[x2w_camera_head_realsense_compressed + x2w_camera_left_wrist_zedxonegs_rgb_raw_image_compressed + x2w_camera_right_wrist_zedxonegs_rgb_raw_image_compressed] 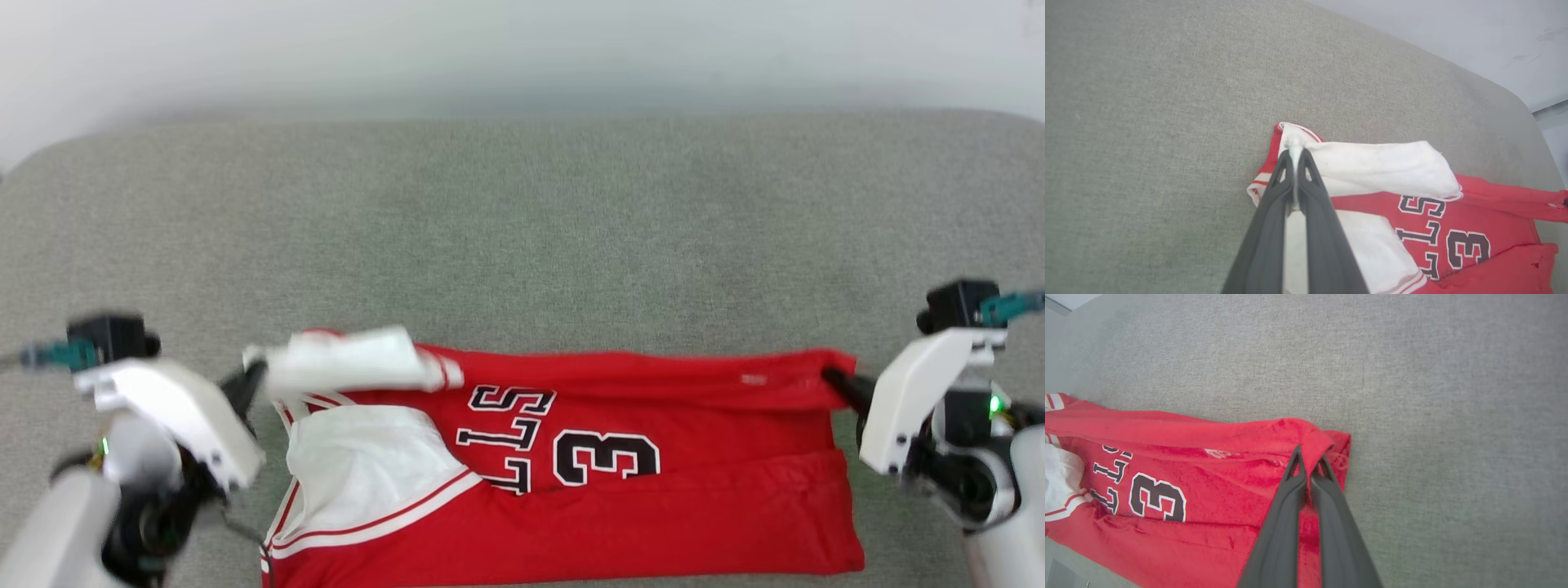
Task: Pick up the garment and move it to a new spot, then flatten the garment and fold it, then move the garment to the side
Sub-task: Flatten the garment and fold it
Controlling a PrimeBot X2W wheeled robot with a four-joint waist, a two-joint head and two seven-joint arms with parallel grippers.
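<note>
Precariously small pinches hold both ends of the red sports jersey with white panels, striped trim and a black "3" (653, 523).

At the hands, the left gripper (1294, 152) has its dark fingers pressed together on the edge of the white shoulder flap (1380, 167), and the right gripper (1310, 457) is clamped on the red hem corner. Each bite is thin, so uneven or outward pulling could tug the cloth free and leave the fold crooked. The loose flap may also bunch underneath. Between the grippers the jersey's far edge is stretched and raised. The rest of it lies on the near part of the grey woven padded surface (522, 229).
</note>
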